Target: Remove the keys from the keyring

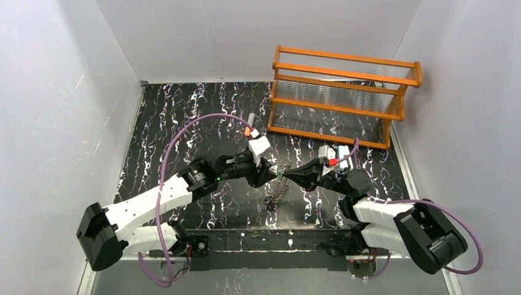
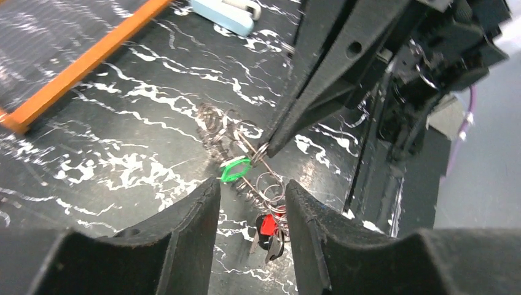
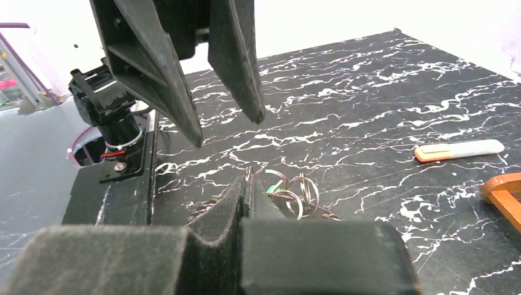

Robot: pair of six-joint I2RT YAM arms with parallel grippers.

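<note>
The black right gripper [image 2: 270, 144], pressed together, pinches the silvery wire-loop keyring [image 2: 270, 184] with its small red key [image 2: 266, 225] over the black marbled tabletop [image 2: 123, 153]. The left gripper [image 2: 252, 189] stands spread just beside.

Lab robot booth: plain white walls [image 1: 55, 92] around a black marbled tabletop [image 1: 184, 117].

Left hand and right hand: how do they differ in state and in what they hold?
The left hand is open; the right hand is shut. The right hand pinches a ring; the left hand grips nothing. Both are black and close to the keys.
</note>
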